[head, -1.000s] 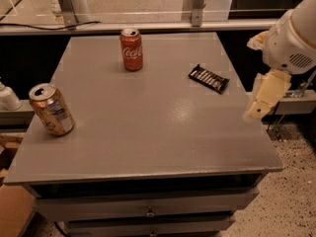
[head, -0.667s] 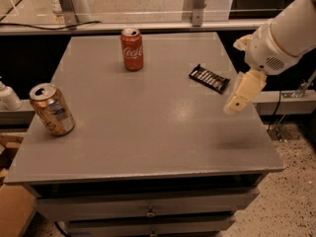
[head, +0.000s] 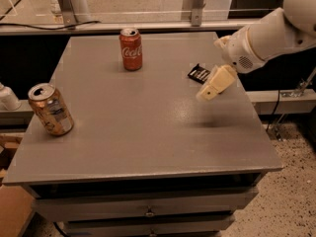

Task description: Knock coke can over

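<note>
**Coke can upright at the far side, gripper over the right half of the table**

- Grey table [head: 148, 137]: flat top with drawers below its front edge. It fills most of the view.
- Robot arm [head: 266, 36]: white, comes in from the upper right and slopes down and left over the table's right side.
- Gripper [head: 204, 95]: cream-coloured, at the arm's end and pointing down-left. It hangs above the table top and casts a faint shadow on the surface below it. It holds nothing that can be seen. Whether it is clenched or released: cannot tell.
- Gold-tan can [head: 50, 109]: near the table's left edge, top open, standing upright.
- Coke can [head: 131, 49]: red with white script and a silver top. It stands upright on the far part of the table, left of centre, well apart from the gripper and from the gold-tan can.
- Dark packet [head: 198, 73]: small, lying flat on the right side of the table, just beside the gripper, which partly covers it in this view.
</note>
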You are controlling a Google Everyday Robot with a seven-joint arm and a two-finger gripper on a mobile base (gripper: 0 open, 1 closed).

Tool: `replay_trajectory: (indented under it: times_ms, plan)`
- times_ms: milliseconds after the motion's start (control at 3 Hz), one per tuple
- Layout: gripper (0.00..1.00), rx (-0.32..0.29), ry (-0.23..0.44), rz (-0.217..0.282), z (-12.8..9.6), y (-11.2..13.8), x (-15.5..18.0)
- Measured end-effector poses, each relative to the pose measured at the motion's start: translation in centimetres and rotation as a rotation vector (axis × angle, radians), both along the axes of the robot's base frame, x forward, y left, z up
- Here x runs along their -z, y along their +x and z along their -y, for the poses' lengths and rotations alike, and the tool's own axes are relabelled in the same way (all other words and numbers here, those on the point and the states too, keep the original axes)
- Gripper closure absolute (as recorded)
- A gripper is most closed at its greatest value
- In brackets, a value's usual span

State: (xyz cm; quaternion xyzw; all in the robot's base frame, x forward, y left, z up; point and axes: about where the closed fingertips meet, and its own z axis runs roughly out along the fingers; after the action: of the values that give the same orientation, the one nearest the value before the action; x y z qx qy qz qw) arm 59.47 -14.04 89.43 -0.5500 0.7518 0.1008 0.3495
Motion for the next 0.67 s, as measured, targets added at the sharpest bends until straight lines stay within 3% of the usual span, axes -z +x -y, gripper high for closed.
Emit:
replay_trajectory:
  times_ms: [333, 667]
  plan:
    - [0.00, -0.035, 0.099, 0.003, -3.88, 1.16, -0.12]
    - [0.00, -0.035, 0.099, 0.002, -3.89, 1.16, -0.12]
